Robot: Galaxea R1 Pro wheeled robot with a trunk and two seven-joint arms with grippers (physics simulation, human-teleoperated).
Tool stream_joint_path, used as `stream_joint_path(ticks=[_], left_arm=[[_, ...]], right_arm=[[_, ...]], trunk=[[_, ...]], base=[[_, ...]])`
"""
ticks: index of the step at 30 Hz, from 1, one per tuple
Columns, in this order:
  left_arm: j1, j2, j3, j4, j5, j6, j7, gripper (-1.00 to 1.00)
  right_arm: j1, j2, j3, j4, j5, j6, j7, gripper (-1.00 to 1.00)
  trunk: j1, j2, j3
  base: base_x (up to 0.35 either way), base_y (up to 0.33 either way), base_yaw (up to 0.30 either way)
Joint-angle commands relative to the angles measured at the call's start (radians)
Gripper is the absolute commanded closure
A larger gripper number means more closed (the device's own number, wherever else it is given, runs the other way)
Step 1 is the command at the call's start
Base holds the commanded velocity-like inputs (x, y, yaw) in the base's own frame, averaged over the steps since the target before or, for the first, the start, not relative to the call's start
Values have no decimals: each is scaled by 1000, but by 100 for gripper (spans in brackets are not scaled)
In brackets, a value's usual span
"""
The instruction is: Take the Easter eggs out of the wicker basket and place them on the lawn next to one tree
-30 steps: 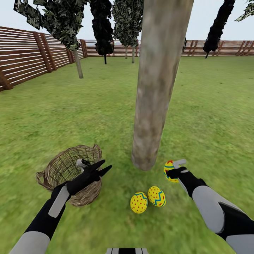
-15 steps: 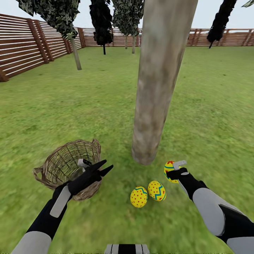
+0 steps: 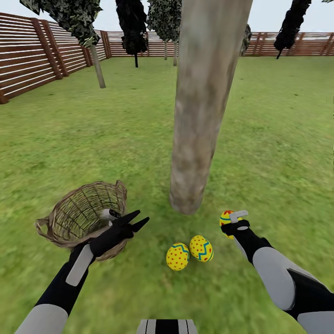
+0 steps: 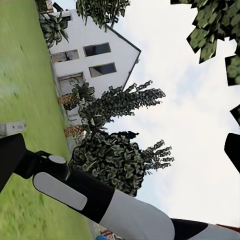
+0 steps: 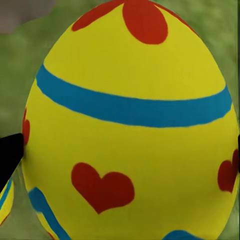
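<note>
Lawn (image 3: 278, 139): wicker basket (image 3: 69, 222), two eggs (image 3: 189, 252), tree trunk (image 3: 199, 116)

No readable text, labels or numbers anywhere.

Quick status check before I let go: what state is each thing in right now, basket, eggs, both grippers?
Basket: upright on the lawn, no egg visible inside.
Two eggs: lying on the grass near the tree trunk, side by side.
Third egg: held in the right gripper, low by the trunk.
Right gripper: shut on the third egg.
Left gripper: open, empty, in front of the basket.
</note>
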Motion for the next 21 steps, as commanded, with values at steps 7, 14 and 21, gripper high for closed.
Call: stream_joint_path(ticks=[7, 14, 21], left_arm=[[0, 0, -1, 0, 6, 7, 0, -100], [0, 0, -1, 30, 8, 7, 0, -100], [0, 0, 0, 38, 8, 7, 0, -100]], right_arm=[[0, 2, -2, -1, 8, 7, -3, 100], [0, 2, -2, -1, 8, 7, -4, 100], [0, 1, -3, -1, 8, 6, -4, 100]], trunk=[[0, 0, -1], [0, 0, -1], [1, -1, -8]], base=[[0, -260, 81], [0, -16, 287], [0, 0, 58]])
